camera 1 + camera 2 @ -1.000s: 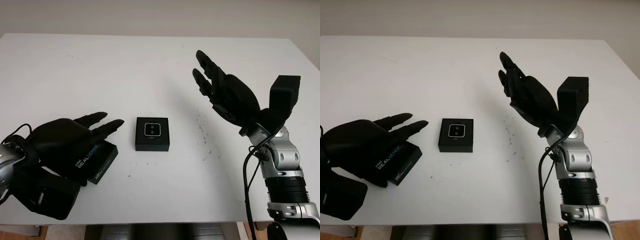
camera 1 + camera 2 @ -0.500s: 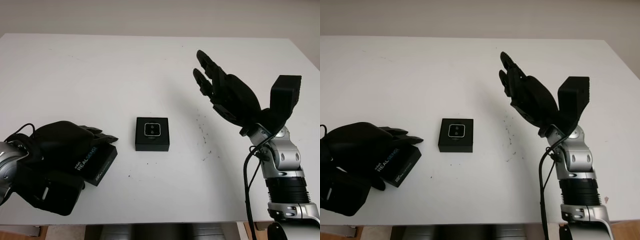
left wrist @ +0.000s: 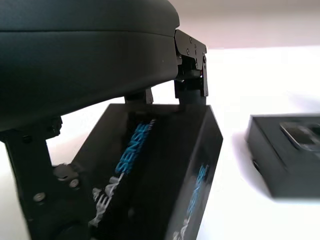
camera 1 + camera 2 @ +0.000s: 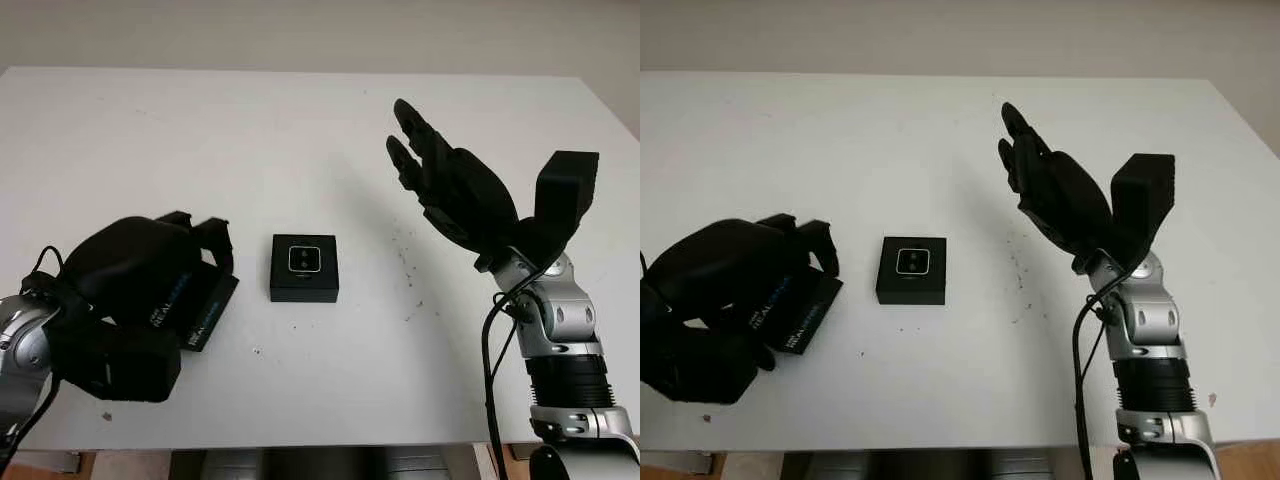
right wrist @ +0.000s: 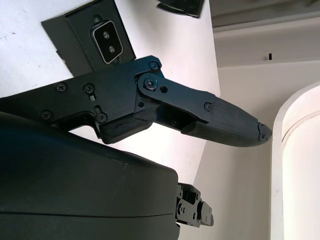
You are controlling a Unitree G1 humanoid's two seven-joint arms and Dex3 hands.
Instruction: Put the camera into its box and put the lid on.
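- Left robot hand [image 4: 150, 265]: at the near left of the white surface [image 4: 250, 130], fingers curled over and clamped on the black lid [image 4: 200, 310], which bears "REALSENSE" lettering and sits tilted.
- Box [image 4: 304, 268]: black and square, flat on the surface just right of the lid and apart from it.
- Camera [image 4: 304, 260]: seated in the box, face up.
- Right robot hand [image 4: 440, 185]: open, raised above the surface right of the box, holding nothing.
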